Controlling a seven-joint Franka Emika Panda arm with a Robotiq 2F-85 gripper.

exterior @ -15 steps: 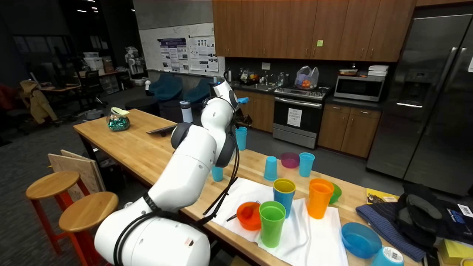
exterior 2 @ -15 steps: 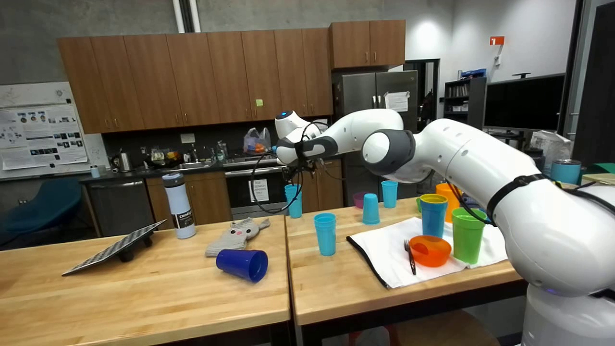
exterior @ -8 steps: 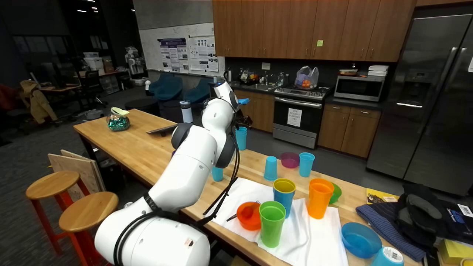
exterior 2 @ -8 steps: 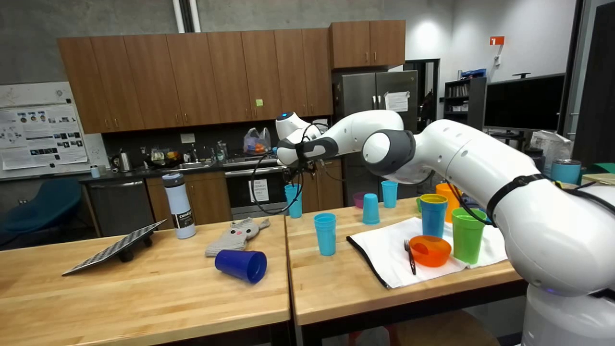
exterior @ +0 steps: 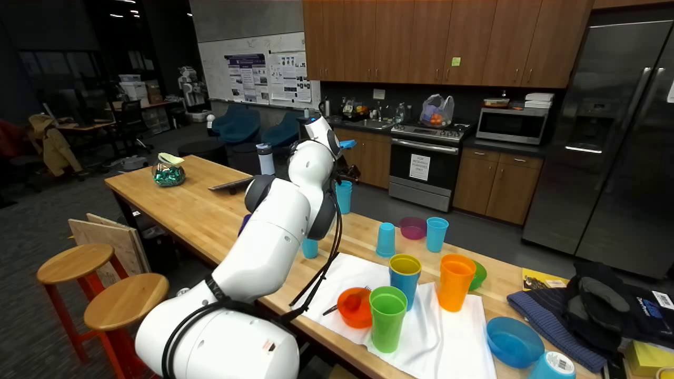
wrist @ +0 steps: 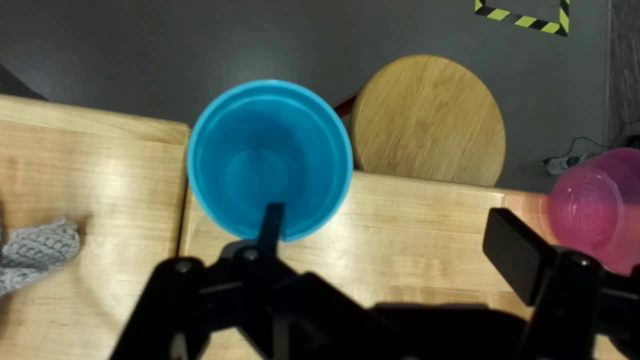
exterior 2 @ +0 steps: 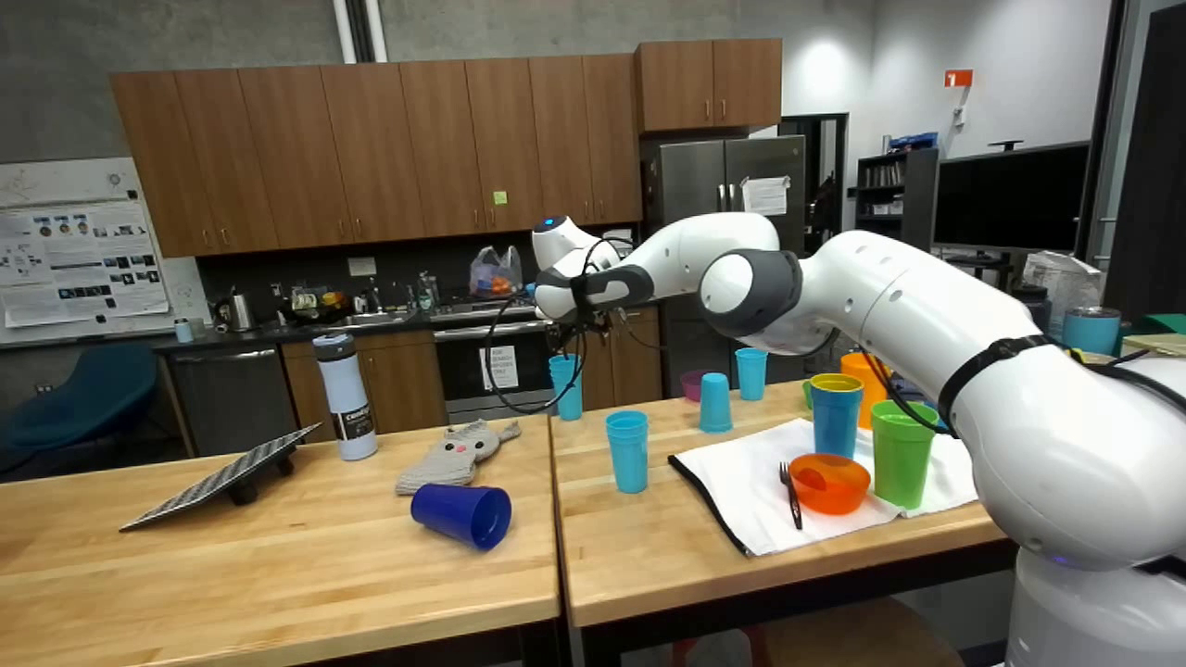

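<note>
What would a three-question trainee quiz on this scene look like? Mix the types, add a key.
1. True or false: in the wrist view, the gripper stands open.

2. Multiple choice: in an exterior view, which thing lies on its side on the table?
A) bottle
B) navy cup
C) orange cup

3. Fill in: in the wrist view, the blue cup has its mouth facing ____.

Key: 1. True. 2. B. 3. Up.
</note>
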